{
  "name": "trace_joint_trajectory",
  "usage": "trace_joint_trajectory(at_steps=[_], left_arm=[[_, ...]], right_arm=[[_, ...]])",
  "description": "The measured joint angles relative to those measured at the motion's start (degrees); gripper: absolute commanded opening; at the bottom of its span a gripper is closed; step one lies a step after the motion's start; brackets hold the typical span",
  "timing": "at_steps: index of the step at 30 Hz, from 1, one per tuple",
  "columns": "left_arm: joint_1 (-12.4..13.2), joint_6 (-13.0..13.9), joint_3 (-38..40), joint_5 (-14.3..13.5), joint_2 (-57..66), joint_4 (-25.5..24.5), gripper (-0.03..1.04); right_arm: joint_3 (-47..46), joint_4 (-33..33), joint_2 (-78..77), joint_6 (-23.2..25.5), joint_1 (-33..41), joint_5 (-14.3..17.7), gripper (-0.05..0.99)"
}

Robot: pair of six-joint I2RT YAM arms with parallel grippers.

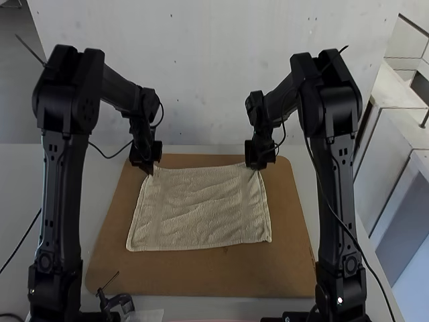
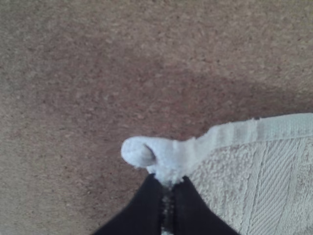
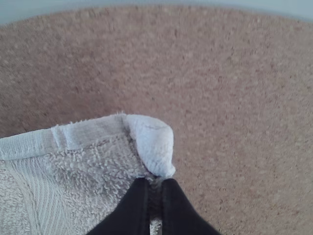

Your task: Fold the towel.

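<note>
High view: far, above-behind, facing forward-down; wrist views: close, facing down; all share towel

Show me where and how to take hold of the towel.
Probably best pinched by its two far corners, from above: the towel lies spread nearly flat, and those corners bunch up into graspable tufts where the left gripper and right gripper hold them.

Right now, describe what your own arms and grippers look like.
The left arm and right arm are both black, with long, straight links and bulky, rounded joints. Small rectangular marks show on the links, and thin black cables run in loose loops beside them. The left gripper and right gripper are black too, each with two tapered fingers.
</note>
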Motion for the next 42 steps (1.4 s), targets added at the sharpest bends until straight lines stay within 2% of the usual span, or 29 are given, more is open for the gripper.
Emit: trace_joint_trajectory(at_steps=[8,19,28,42], left_arm=[[0.0,-0.6,0.1,0.0,-6.6,0.0,0.02],[0.1,-1.1,3.3,-0.3,-9.5,0.2,0.02],[-0.3,-1.1,5.1,-0.9,-12.4,-1.1,0.02],[-0.9,-1.2,-9.5,-0.7,-20.1,0.1,0.02]], right_arm=[[0.0,5.7,-5.7,0.1,-0.2,0.4,0.01],[-1.0,13.4,-6.6,0.1,-1.4,1.9,0.01],[-2.4,13.3,-8.0,-0.1,-1.6,2.1,0.01],[-12.6,11.2,-16.4,-2.0,0.1,2.1,0.01]])
